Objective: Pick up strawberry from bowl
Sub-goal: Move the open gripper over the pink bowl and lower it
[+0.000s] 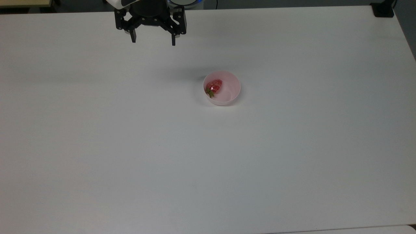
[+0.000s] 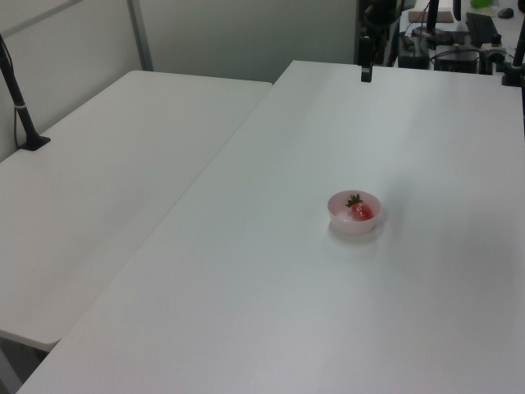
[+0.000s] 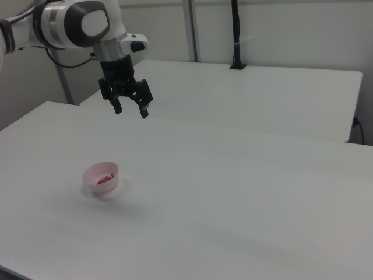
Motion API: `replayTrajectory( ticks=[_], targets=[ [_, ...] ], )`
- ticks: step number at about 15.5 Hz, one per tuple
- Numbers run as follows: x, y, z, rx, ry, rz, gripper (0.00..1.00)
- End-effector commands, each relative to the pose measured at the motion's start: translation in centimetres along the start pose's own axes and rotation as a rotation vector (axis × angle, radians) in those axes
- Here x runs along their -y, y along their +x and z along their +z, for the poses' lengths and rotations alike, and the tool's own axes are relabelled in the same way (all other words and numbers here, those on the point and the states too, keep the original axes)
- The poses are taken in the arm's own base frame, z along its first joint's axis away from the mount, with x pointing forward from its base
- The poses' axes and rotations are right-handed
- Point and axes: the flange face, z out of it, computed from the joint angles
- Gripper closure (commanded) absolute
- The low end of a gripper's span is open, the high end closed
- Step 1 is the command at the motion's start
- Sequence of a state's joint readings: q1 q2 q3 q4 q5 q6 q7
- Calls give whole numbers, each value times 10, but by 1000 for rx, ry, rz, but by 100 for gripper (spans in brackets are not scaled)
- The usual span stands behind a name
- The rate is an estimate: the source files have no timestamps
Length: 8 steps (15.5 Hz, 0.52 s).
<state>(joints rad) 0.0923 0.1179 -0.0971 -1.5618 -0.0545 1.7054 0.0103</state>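
A pale pink bowl (image 1: 229,97) (image 2: 343,220) (image 3: 111,181) stands near the middle of the white table. Inside it lies a glossy red strawberry (image 1: 214,86) (image 2: 362,211) (image 3: 103,179) with a green cap, against the bowl's left side in the top view. My black gripper (image 1: 153,41) (image 3: 131,111) hangs open and empty above the table, well apart from the bowl, toward the top view's upper left. In the left view a finger (image 2: 366,72) shows near the table's far edge.
A second white table (image 2: 107,205) (image 3: 262,93) adjoins this one. A black post (image 2: 18,103) (image 3: 235,35) is clamped to it. Cables and equipment (image 2: 459,41) sit beyond the far edge in the left view. A black clamp (image 1: 383,9) sits at the top view's upper right corner.
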Motion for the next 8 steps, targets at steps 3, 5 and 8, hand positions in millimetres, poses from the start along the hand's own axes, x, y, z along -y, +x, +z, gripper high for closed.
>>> replayTrajectory(
  ticks=[3, 5, 8],
  targets=[
    [5, -7, -1, 27, 12, -30, 0],
    [11, -5, 4, 35, 12, -40, 0],
    [16, -4, 6, 38, 11, -48, 0]
  ],
)
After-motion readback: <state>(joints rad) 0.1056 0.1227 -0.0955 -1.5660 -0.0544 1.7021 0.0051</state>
